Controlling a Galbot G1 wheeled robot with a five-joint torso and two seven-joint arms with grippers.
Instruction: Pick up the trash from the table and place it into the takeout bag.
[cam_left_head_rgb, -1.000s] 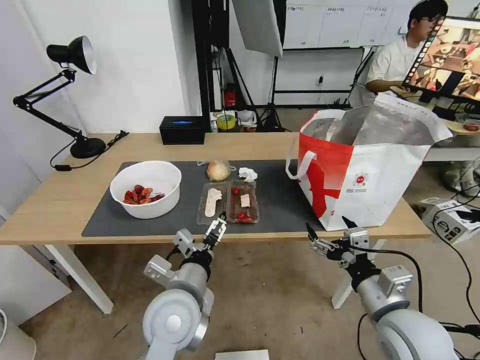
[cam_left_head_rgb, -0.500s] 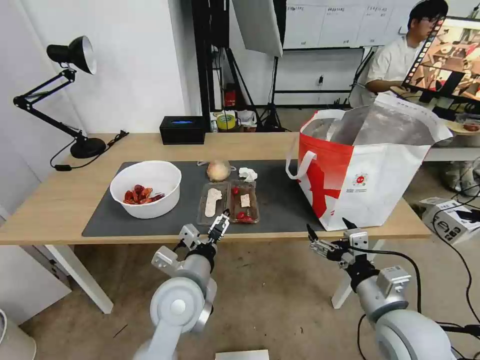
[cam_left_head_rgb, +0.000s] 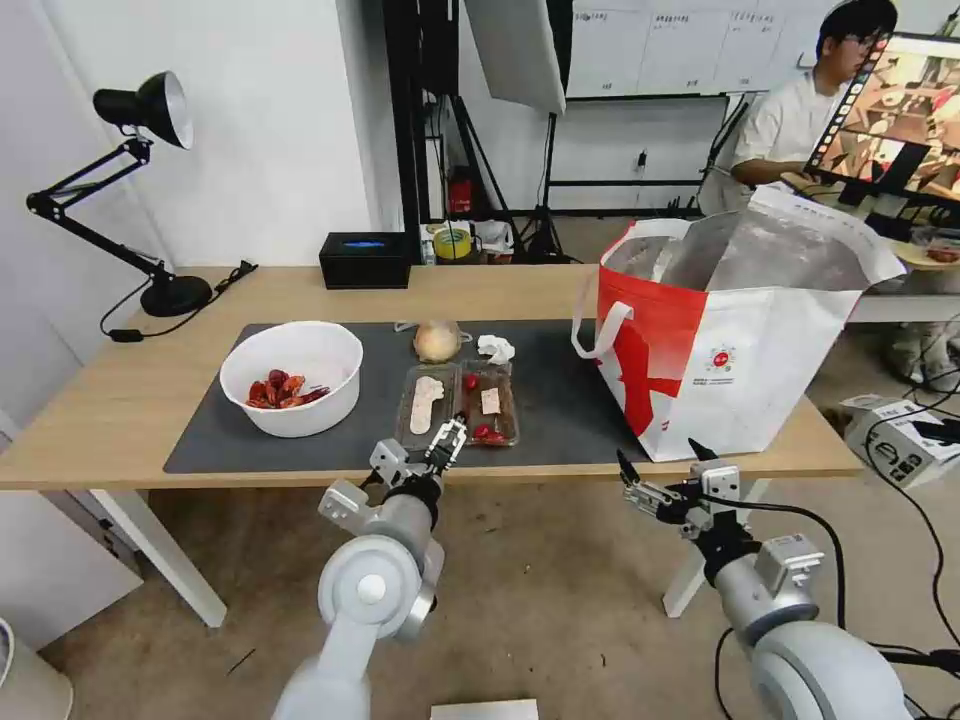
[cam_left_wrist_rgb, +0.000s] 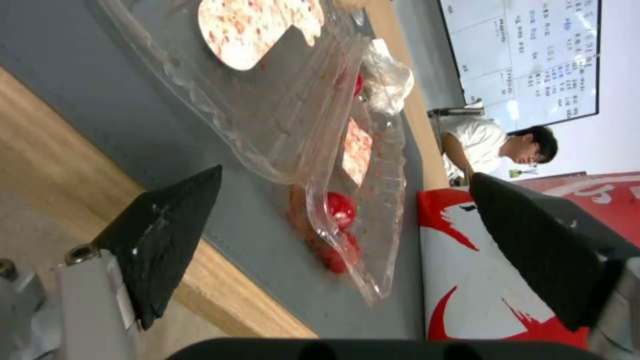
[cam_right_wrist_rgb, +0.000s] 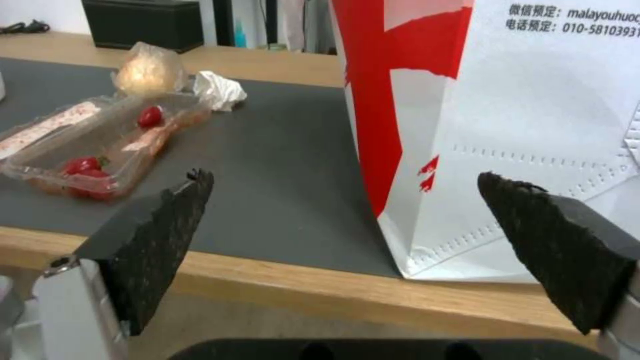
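Four trash items lie on the mat: one bowl of red shells (cam_left_head_rgb: 291, 377), one two-compartment tray (cam_left_head_rgb: 458, 403), one wrapped ball (cam_left_head_rgb: 437, 341), one tissue (cam_left_head_rgb: 496, 349). The left gripper (cam_left_head_rgb: 447, 438) covers the tray's near edge, fingers spread wide; the right gripper (cam_left_head_rgb: 660, 467) hangs wide open in front of the takeout bag (cam_left_head_rgb: 735, 340).

I'm in a lab or studio: softbox on black stand (cam_left_head_rgb: 515, 50), wall whiteboard (cam_left_head_rgb: 680, 45), black desk lamp (cam_left_head_rgb: 130, 190).

We held our left hand (cam_left_head_rgb: 447, 438) raised at the worktop's (cam_left_head_rgb: 120, 400) front edge, fingers spread apart. Our right hand (cam_left_head_rgb: 660, 470) hung higher before that edge, fingers also spread wide.
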